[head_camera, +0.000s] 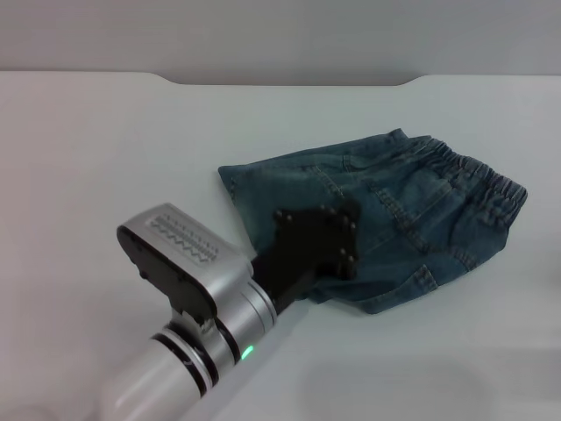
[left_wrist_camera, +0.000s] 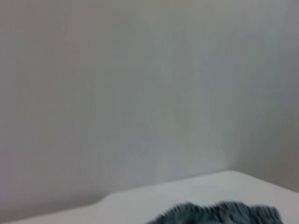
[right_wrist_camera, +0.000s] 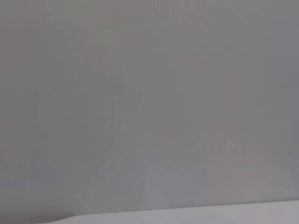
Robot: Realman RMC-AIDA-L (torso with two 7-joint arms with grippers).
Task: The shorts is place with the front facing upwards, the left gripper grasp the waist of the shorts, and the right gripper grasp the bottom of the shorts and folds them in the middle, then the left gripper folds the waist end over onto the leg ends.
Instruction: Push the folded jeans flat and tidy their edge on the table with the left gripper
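table (head_camera: 96, 158): white, wide, fills most of the head view; curved far edge against a grey wall (head_camera: 280, 35); a strip of it also shows at the bottom of both wrist views.
shorts (head_camera: 412, 219): blue denim, lying flat on the table right of centre, folded into a compact bundle – ruched elastic waistband (head_camera: 478, 180) on the far right side, seams and pocket stitching face up; the left corner (head_camera: 230, 173) points toward table centre. Left wrist view catches only a blurred blue edge of them (left_wrist_camera: 219, 212) at the bottom.
leg ends: cannot tell where they sit in the fold.
left arm (head_camera: 188, 303): silver-white cylinder with black stripes, green light (head_camera: 248, 353) lit, comes in from the lower left and reaches up toward the shorts.
left gripper (head_camera: 329, 241): black, over the near-left part of the shorts, overlapping the denim in the head view – touching or just above, cannot tell.
left fingers: cannot tell whether spread or closed, hidden behind the black gripper body; no cloth seen lifted.
right gripper: not seen in any view; right wrist view shows only grey wall and a sliver of table.
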